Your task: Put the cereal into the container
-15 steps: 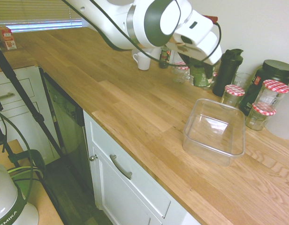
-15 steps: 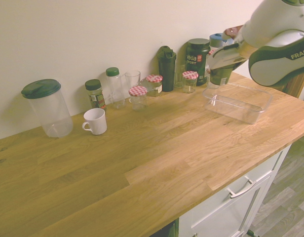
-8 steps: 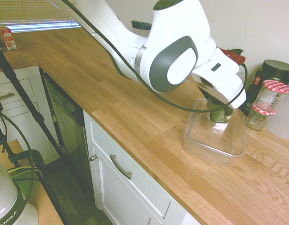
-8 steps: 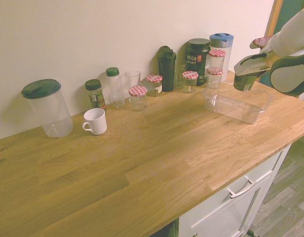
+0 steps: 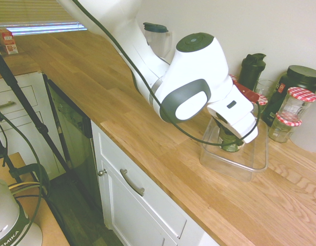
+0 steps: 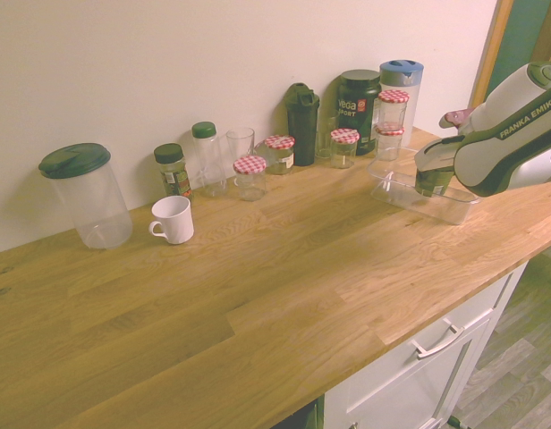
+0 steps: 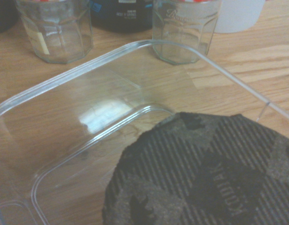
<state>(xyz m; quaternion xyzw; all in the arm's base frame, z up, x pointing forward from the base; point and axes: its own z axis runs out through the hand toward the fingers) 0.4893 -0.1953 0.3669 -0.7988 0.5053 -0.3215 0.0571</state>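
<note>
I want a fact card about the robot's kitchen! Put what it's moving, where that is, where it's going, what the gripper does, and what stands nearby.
moving: the cereal, with a dark lid reading KODIAK
where it is: at the clear container, within its rim as seen from above; whether it touches the bottom, I can't tell
going to: the container
gripper: at the cereal, seemingly holding it
nearby: red-checked-lid jars, two of them stacked; black Vega Sport tub; blue-lidded pitcher
farther off: white mug
</note>
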